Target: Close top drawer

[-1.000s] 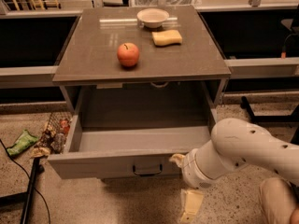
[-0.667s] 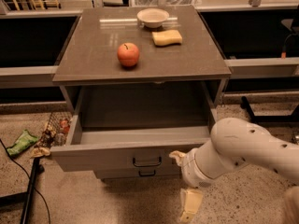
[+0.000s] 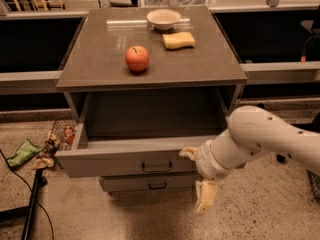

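Gripper: the gripper (image 3: 196,180) is at the right end of the top drawer's front, on a thick white arm (image 3: 260,139) that comes in from the right; its two cream fingers (image 3: 189,153) stand wide apart, holding nothing; the upper one is at the top edge of the front, the lower one hangs below, beside the lower drawer
Top drawer: the top drawer (image 3: 120,163) is directly under the cabinet top, pulled out toward the camera; grey flat front, a small dark loop handle (image 3: 156,167) at centre; the grey inside of the box is in view
Lower drawer: a narrower grey drawer (image 3: 130,184) below, sticking out a little, with a similar handle
Writing: print on the wrappers (image 3: 24,153) on the floor at left is too small to read
Surface: the cabinet top (image 3: 100,59) is brown-grey and slightly shiny; a red apple (image 3: 137,58) near the middle; a pale bowl (image 3: 163,19) at the back edge; a yellow sponge (image 3: 178,40) just in front of the bowl, apart from it
Room: speckled stone floor (image 3: 110,219); a grey rail (image 3: 30,80) runs behind the cabinet on both sides; a black cable (image 3: 10,165) lies at left
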Available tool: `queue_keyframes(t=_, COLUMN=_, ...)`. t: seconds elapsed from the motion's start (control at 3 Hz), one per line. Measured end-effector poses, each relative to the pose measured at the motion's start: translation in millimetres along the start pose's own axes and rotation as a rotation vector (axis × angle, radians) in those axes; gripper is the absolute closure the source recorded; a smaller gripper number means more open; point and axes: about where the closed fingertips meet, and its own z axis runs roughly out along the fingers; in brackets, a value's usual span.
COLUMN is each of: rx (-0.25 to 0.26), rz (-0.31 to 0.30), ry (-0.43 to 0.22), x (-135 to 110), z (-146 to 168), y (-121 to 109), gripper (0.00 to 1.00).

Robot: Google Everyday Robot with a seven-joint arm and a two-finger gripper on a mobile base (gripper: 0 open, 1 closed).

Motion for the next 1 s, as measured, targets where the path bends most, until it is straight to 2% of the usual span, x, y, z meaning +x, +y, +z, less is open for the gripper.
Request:
queue_keyframes(t=0.33, rx=0.049, rz=-0.018, ry=-0.019, x=5.0, z=-11.6, y=-30.6, gripper=0.19)
queue_keyframes(t=0.67, rx=0.095, rz=-0.012, ry=-0.026, x=11.5, z=-18.3, y=-57.1, gripper=0.42)
queue_keyframes(t=1.0, rx=0.109, rz=0.023, ry=-0.034, x=24.0, z=-14.9, y=-78.8, gripper=0.66)
